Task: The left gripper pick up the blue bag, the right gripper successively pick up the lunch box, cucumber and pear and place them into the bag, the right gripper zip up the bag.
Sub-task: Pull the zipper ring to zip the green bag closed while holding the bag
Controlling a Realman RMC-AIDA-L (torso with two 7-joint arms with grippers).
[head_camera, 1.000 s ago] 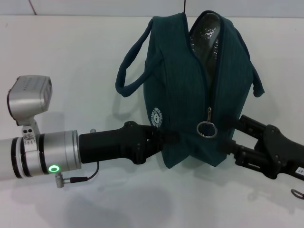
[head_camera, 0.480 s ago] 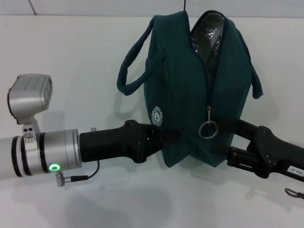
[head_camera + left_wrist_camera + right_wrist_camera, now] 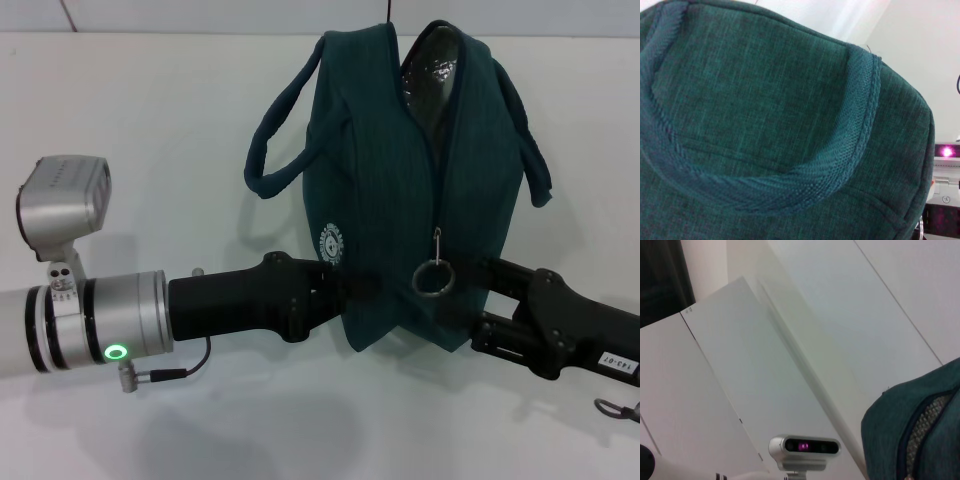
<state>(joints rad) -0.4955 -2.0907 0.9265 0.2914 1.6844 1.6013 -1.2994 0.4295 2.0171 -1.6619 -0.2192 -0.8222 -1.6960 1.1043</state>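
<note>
Blue bag [image 3: 400, 190], partly unzipped, grasped by left pincer [image 3: 355, 290]; right pincer [image 3: 470, 290] at ring pull [image 3: 434, 277], grip indiscernible.

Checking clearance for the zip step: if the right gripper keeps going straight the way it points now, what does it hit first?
The bag. The right gripper points into its lower side beside the zipper ring, probably already touching, though depth is unclear.

Left gripper [image 3: 352, 290]: black claw body, silver cylindrical wrist behind it, black bands on wrist, green ring light, thin black cable looping off plug under wrist, silver-grey camera box bracketed above wrist. Right gripper [image 3: 478, 300]: black angular claw, small white printed label further back along arm.
</note>
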